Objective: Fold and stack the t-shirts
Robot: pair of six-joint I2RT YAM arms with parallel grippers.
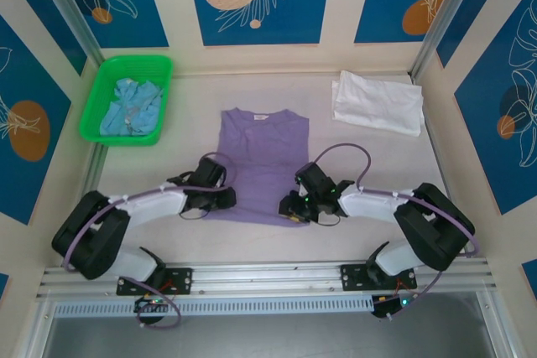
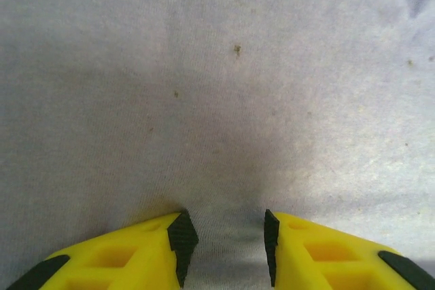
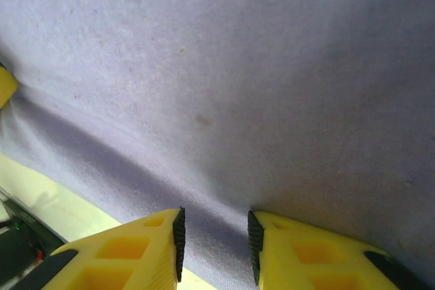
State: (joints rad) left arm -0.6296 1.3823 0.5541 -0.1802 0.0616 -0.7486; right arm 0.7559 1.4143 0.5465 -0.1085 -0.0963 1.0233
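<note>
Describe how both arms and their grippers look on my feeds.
The left arm and right arm match: white link shells, bulky black joint housings, and a pale purple cable looping along each. Small green lights glow near the right wrist. The left gripper and right gripper each have two yellow wedge-shaped fingers with hollow pockets and black ribbed inner pads.

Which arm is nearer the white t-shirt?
Right. In the top view the right arm is below-left of the white t-shirt; the left arm is farther left, across the purple t-shirt.
</note>
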